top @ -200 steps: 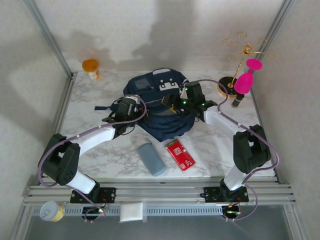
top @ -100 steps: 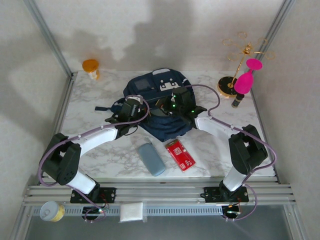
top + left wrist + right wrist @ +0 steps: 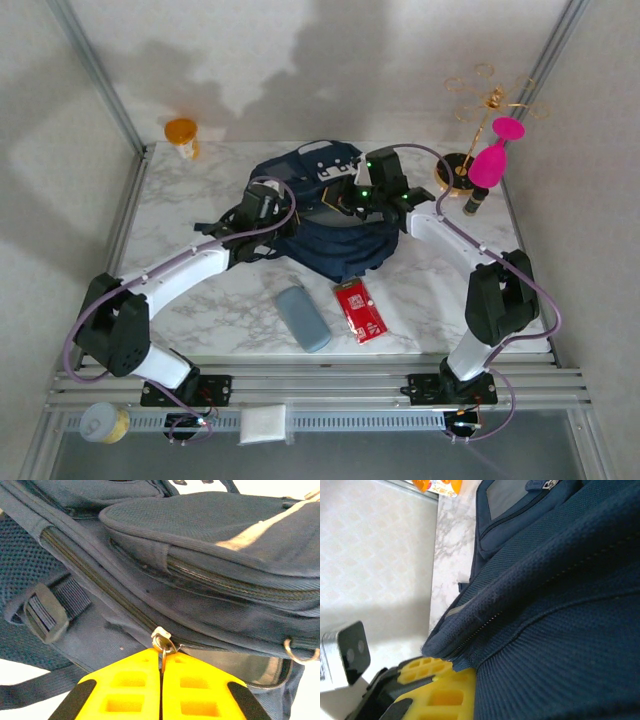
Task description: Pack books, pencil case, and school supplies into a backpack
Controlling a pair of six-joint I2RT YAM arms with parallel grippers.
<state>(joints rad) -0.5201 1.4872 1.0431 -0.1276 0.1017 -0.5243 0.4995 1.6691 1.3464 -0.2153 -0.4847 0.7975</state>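
- Top view is bright, with even soft light from above and no harsh glare on the marble table (image 3: 200, 290).
- Big fuzzy grey shadows on the back wall (image 3: 300, 60), a fainter one on the left wall (image 3: 50, 200).
- Top view is sharp all over; colours are a bit washed out.
- Left wrist: the backpack (image 3: 210, 540) weave is crisp and the zipper pull (image 3: 161, 641) is sharp. The yellow fingers (image 3: 127, 692) at the bottom edge are slightly soft.
- Left wrist: the background behind the bag is blown out white at the top right and bottom left.
- Right wrist: the fabric is very close, readable mid-frame and softer lower right.
- Right wrist: the orange bottle (image 3: 437, 485) and patterned wall (image 3: 370, 540) are out of focus, with a soft shadow band below them.
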